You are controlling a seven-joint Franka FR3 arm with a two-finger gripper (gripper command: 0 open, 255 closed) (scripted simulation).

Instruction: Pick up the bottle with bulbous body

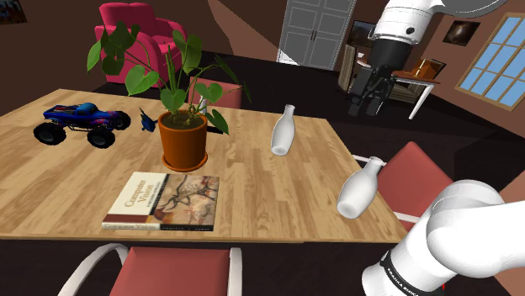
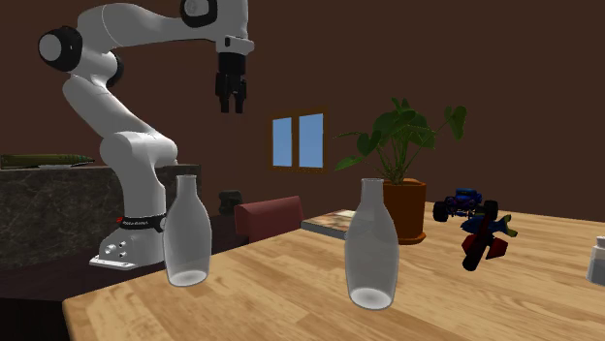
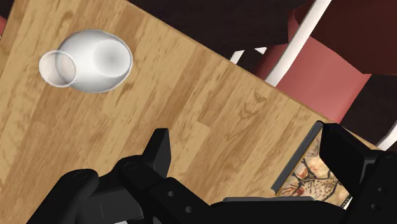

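Two white bottles with narrow necks and swelling bodies stand on the wooden table [image 1: 252, 181]. One bottle [image 1: 283, 130] stands near the table's middle, and it is the right-hand bottle [image 2: 373, 247] in the second exterior view. The rounder-looking bottle [image 1: 360, 189] stands by the table edge closest to the stand, and there it is the left-hand bottle [image 2: 186, 232]. My gripper [image 1: 368, 108] hangs open and empty, high above the table edge [image 2: 231, 105]. In the wrist view a white bottle [image 3: 89, 62] is seen from above, well off to the side of my open gripper [image 3: 251, 143]. I cannot tell which bottle that is.
A potted plant [image 1: 182, 134], a blue toy truck [image 1: 80, 122] and a book [image 1: 164, 202] share the table. Red chairs [image 1: 412, 177] with white frames stand at its edges. The book's corner [image 3: 312, 172] lies under one finger in the wrist view.
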